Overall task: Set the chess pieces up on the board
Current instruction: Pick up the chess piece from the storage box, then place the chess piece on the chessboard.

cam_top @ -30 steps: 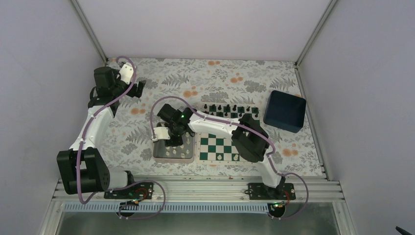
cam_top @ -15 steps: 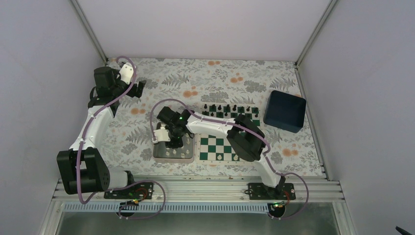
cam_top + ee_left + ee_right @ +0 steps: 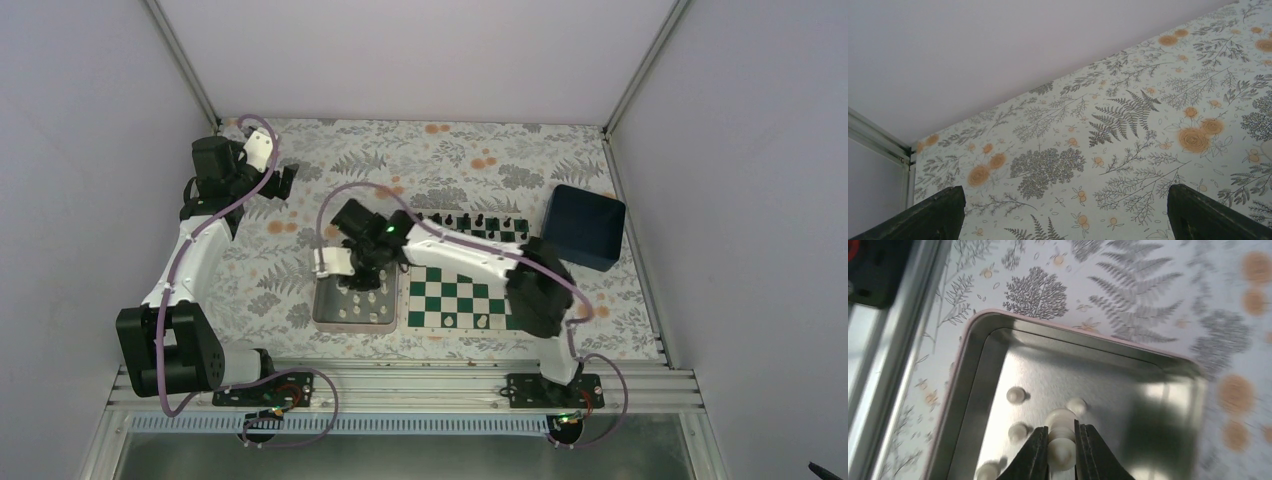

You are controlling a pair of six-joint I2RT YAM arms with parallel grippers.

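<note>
Right arm [image 3: 470, 262] bent over the tray [image 3: 1048, 325], pinching 1 cream chess piece [image 3: 1060, 419].
The arm reaches left across the board [image 3: 450, 300] to the metal tray lying just beside it. Other cream pieces [image 3: 1016, 395] lie loose in the tray, black pieces [image 3: 470, 222] line the board's far edge, and a blue box [image 3: 583, 228] sits off its far right corner. The right gripper [image 3: 1061, 437] has its 2 fingers closed on the piece. The left gripper [image 3: 285, 182] hangs wide open and holds nothing, over the flowered cloth [image 3: 1128, 115] at the far left.

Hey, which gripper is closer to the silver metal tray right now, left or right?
Right. The right gripper hangs directly over the tray, shut on a cream chess piece; the left gripper is open, far off toward the back-left corner.
</note>
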